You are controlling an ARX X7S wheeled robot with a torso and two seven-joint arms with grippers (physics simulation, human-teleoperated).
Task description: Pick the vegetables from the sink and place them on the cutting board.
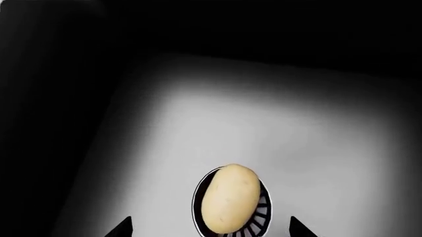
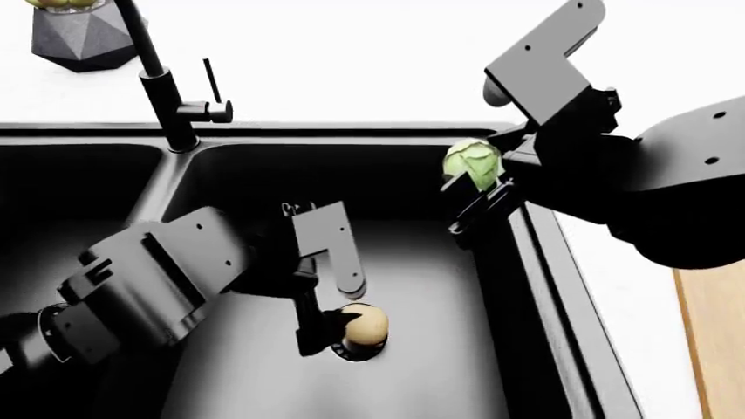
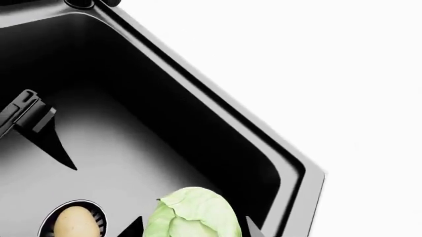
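Note:
The tan potato lies on the round drain in the black sink's right basin. My left gripper is open low in that basin, its fingertips set wide above the potato. My right gripper is shut on the pale-green cabbage and holds it in the air above the basin, near the right rim. In the right wrist view the cabbage fills the gap between the fingertips, with the potato below. The light-wood cutting board shows at the lower right edge.
A thin black faucet stands at the back between the two basins. A dark faceted pot with yellowish items sits at the back left on the white counter. The left basin is dark. White counter lies between the sink and the board.

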